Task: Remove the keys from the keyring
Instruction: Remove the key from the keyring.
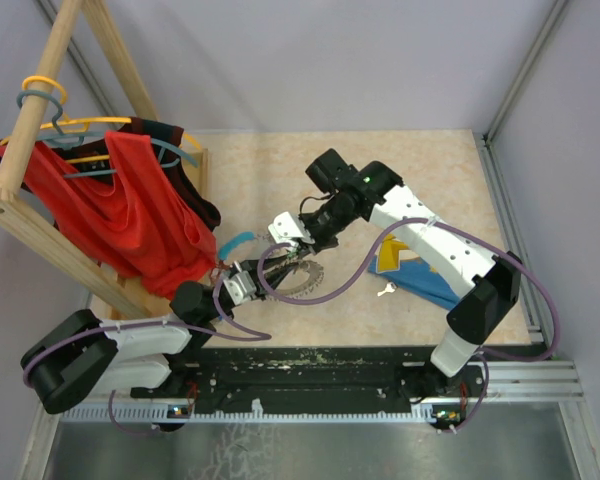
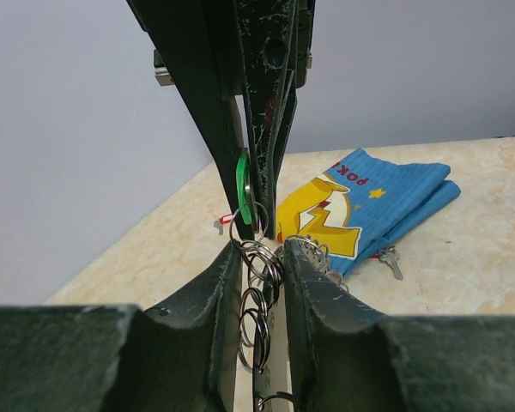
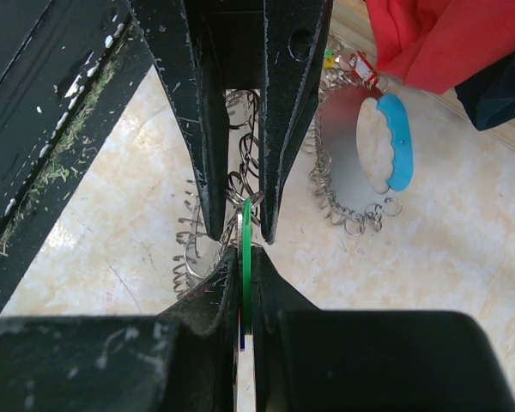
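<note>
**Jaws meet tip to tip at keyring, green tag pinched**

Right jaws: clamped tight on a green tag point(image 3: 246, 257), which is seen edge-on between the tips. No gap shows on either side of the tag.

Left jaws: set narrowly apart, tips pointing straight at the right jaws' tips. Silver loops of the keyring point(image 1: 302, 280) fill the slot between the fingers point(image 2: 208, 309). Cannot tell whether they pinch the loops or only straddle them.

Keyring: one arc runs up between the left jaws. The rest curves away beside and below both pairs of jaws toward the desk point(image 1: 400, 180). A red tag point(image 3: 360, 64) sits at the fringe beyond the left jaws.

Beyond the right jaws, well apart, lies a blue pouch point(image 2: 395, 197). A loose key point(image 2: 391, 262) lies just beside its edge.
</note>
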`<action>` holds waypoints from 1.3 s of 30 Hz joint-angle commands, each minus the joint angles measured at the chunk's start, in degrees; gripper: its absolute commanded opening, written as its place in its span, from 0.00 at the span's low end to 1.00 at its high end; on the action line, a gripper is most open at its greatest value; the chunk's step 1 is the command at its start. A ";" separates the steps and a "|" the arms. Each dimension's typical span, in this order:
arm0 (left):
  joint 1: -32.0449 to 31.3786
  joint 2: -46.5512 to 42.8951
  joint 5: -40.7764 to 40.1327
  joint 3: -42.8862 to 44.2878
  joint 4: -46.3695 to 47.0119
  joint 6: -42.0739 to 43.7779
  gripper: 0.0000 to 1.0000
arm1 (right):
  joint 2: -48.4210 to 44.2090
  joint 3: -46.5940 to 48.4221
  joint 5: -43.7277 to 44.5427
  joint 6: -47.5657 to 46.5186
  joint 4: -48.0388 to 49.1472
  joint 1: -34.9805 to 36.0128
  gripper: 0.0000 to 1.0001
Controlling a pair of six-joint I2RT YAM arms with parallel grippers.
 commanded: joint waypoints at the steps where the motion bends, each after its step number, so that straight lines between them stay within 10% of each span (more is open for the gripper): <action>1: -0.13 -0.91 -0.98 -0.33 2.40 -0.44 0.30 | -3.89 -0.50 -1.40 2.11 3.09 0.27 0.00; 19: -0.15 -12.26 -4.50 -3.86 -4.27 -1.90 0.57 | -5.52 -4.92 -0.35 9.83 9.79 -0.76 0.00; 29: -0.16 -30.10 -7.26 -4.21 -25.30 -15.89 0.43 | -5.48 -6.22 -1.78 14.40 13.36 -2.34 0.00; 39: -0.23 -23.63 -7.25 0.65 -30.13 -20.84 0.32 | -7.07 -8.47 -2.31 15.49 15.08 -2.70 0.00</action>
